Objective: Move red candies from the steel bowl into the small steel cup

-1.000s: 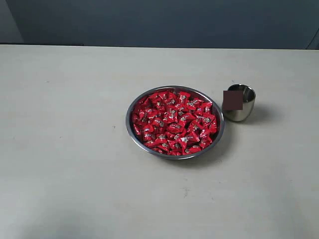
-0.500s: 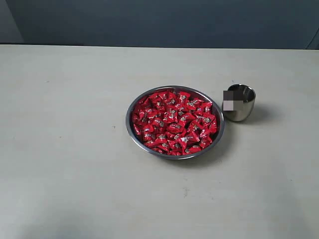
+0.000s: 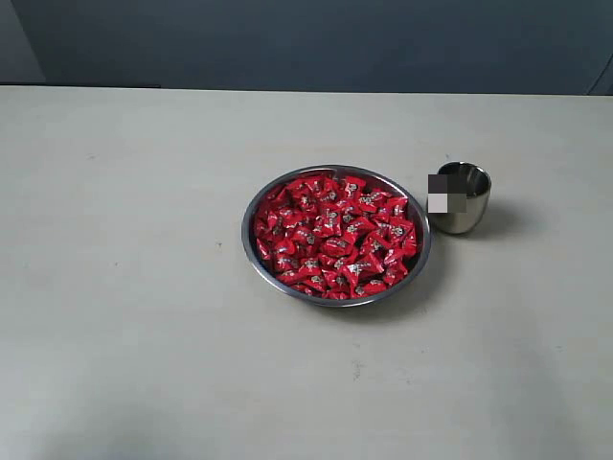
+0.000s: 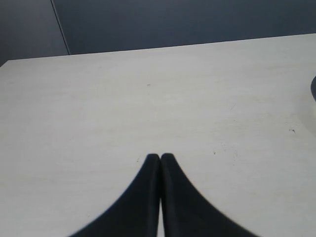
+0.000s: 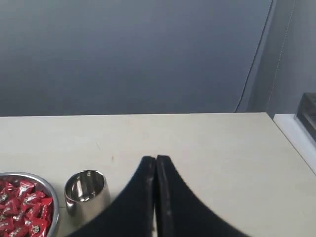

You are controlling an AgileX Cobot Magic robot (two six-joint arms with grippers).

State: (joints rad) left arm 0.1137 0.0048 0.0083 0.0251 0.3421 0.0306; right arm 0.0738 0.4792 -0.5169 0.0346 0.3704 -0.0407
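The steel bowl (image 3: 246, 230) sits just right of centre in the exterior frame on the pale table (image 3: 134, 307), heaped with red candies (image 3: 335, 237). The small steel cup (image 3: 471, 216) stands upright at its upper right, near but apart. A blurred blocky patch hides the cup's left side. The left gripper (image 4: 160, 157) and the right gripper (image 5: 155, 159) are both pressed together, empty; the right wrist view cuts the bowl off.
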